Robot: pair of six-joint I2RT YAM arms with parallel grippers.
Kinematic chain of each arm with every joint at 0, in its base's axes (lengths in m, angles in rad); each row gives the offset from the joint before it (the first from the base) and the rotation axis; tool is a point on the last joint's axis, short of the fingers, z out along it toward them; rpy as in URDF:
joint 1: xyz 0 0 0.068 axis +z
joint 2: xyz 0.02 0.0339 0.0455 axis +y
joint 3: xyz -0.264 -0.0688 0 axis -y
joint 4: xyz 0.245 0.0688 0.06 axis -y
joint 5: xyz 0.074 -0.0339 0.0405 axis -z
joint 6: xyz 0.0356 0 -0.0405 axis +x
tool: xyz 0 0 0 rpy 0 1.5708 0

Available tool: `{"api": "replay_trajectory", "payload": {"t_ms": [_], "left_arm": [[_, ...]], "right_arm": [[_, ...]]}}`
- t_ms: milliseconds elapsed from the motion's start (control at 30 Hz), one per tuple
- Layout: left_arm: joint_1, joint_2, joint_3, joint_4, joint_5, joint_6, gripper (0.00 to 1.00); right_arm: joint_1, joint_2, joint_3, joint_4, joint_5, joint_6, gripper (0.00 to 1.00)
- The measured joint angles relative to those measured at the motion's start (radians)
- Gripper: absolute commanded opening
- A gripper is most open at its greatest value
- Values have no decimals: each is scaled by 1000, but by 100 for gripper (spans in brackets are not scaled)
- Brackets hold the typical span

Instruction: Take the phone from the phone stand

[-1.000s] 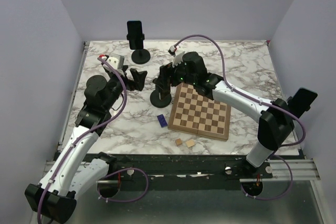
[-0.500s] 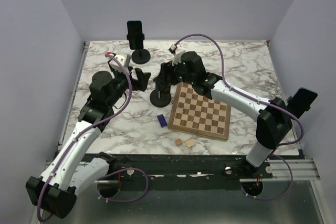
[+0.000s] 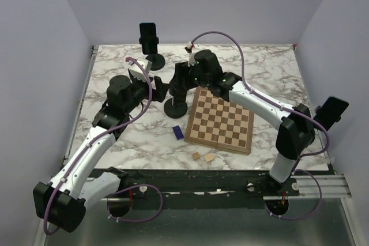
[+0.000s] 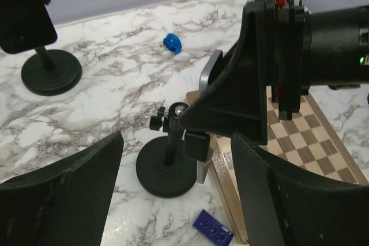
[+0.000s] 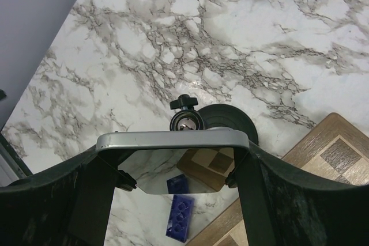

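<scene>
- We see the right hand (image 5: 173, 162) pinching the phone (image 5: 173, 140). One finger presses on each side of it.
- The phone sits on top of the phone stand (image 4: 168, 168), in its clip, and leans a little.
- The left hand (image 4: 176, 142) is near the stand's left side. Its fingers (image 4: 63, 197) are spread wide and hold nothing.
- From above, both hands meet at the stand, the left hand (image 3: 157, 89) on one side and the right hand (image 3: 180, 80) over the top.
- The chessboard (image 3: 220, 122) lies on the tabletop (image 3: 126, 133) just right of the stand's round foot.
- A small blue block (image 3: 178, 132) lies just in front of the stand, beside the chessboard's corner.
- Two little wooden cubes (image 3: 202, 156) lie farther in front of the stand.
- A second stand (image 3: 149, 41) with a dark phone is behind the stand, well apart.
</scene>
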Motion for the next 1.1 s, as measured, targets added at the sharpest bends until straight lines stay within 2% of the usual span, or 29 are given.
{"api": "replay_trajectory", "payload": {"t_ms": [100,167,233,333,467,867,1100], "left_arm": [[0,35,9,-32,31,20,96],[0,74,34,-68,40,33,97],[0,112,57,-91,52,41,93],[0,153,80,-123,67,49,76],[0,179,84,-141,92,64,70],[0,270,100,-145,142,82,70],[-2,291,116,-137,185,79,59]], "right_arm": [[0,18,37,-32,5,10,9],[0,29,59,-55,7,15,9],[0,34,72,-71,8,19,9],[-3,34,74,-80,7,29,8],[-11,34,76,-82,-3,35,8],[-28,34,76,-82,-40,38,7],[-29,34,76,-82,-53,37,6]]}}
